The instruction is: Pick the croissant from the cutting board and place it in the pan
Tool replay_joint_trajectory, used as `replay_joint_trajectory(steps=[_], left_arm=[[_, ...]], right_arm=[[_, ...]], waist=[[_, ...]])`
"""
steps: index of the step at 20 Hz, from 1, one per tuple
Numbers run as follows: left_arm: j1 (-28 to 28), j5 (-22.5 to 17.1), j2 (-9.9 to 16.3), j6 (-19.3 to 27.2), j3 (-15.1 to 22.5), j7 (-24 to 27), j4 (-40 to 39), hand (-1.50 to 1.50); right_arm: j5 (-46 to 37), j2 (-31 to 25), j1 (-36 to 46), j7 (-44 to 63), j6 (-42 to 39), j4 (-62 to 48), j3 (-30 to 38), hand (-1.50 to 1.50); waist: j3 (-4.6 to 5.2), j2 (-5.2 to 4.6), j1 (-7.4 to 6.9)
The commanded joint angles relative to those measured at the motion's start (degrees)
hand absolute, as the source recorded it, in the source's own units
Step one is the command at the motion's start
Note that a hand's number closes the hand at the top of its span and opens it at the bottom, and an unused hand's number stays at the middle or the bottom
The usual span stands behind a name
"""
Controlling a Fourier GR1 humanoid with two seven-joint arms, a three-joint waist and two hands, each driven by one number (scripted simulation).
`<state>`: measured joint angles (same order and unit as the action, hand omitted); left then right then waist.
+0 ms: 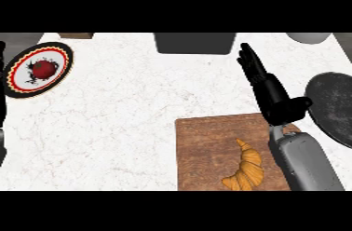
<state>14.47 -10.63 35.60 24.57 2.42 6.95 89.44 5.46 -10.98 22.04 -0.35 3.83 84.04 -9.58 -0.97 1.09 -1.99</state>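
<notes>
Head view, left to right. Far left edge: a dark strip (3, 109) runs down the frame, can't tell what it is, and no left hand is identifiable. Next to it, upper left, a round plate (60, 55) with black-and-yellow patterned rim and white centre, holding a red tomato (43, 69). A small brown object (77, 35) sits at the top edge just right of the plate, mostly cut off. White marble counter (124, 123) fills the middle, bare here. Top centre: a dark grey rectangular block (194, 43), partly cropped by the top edge. Lower centre-right: wooden cutting board (206, 151), reaching down to the frame bottom. Croissant (246, 172) lies on the board's lower right part, narrow tip pointing up, fat end at the bottom edge; nothing touches it. Right hand (265, 83) is above the board's top right corner, well apart from the croissant, fingers straight and extended toward the top of the frame, thumb out to the right, holding nothing. Its grey forearm (306, 162) runs down along the board's right edge, just beside the croissant. Right edge: dark round pan (333, 106), partly cropped, near the thumb. Top right corner: a pale rounded object (309, 37), mostly out of frame.
</notes>
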Motion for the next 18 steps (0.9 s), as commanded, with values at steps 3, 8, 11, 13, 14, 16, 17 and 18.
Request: replay_joint_trajectory(steps=[3, 8, 11, 13, 14, 16, 17, 18], left_arm=[[-4.24, -7.33, -5.14, -8.04, 5.40, -5.58, 0.04, 0.00], [-8.16, -13.03, -13.35, -12.45, 14.00, -11.14, -1.93, 0.00], [-8.89, -15.71, -15.75, -14.52, 15.86, -13.27, -1.62, 0.00], [-12.26, -16.39, -15.43, -15.88, 16.42, -13.03, -0.09, 0.00], [-9.73, -15.37, -16.11, -15.25, 16.15, -12.96, -1.29, 0.00], [-11.17, -15.94, -16.09, -15.93, 16.67, -14.41, 0.42, 0.00], [-9.46, -16.51, -16.51, -14.97, 15.99, -15.38, -0.97, 0.00], [-9.48, -16.58, -16.26, -16.11, 15.85, -14.32, -1.61, 0.00]], right_arm=[[-9.18, -3.69, 3.09, 4.65, 0.66, 0.32, -5.25, 1.50], [-30.67, -18.71, 7.53, 5.81, 2.93, -1.97, -10.34, 1.50], [-35.62, -13.46, -0.03, 3.47, 13.31, 2.05, -12.35, -1.50], [-37.84, -13.97, -3.33, 3.02, 15.87, 8.33, -12.86, -1.50], [-40.68, -14.02, -2.46, 7.51, 14.13, 12.56, -15.13, -1.50], [-44.93, -13.20, -3.11, 14.79, 8.97, 13.34, -20.24, -1.50], [-45.71, -16.19, -6.08, 16.93, 4.20, 14.05, -23.52, -1.50], [-45.71, -17.89, -1.60, 21.15, -1.49, 12.12, -22.76, -1.50]], waist=[[1.19, -0.93, 1.70], [2.25, -0.91, 4.75], [1.05, -0.77, 4.11], [1.02, -0.51, 3.41], [1.05, -0.61, 3.38], [1.06, -0.73, 2.49], [1.18, -0.45, 3.79], [1.28, -0.62, 3.01]])
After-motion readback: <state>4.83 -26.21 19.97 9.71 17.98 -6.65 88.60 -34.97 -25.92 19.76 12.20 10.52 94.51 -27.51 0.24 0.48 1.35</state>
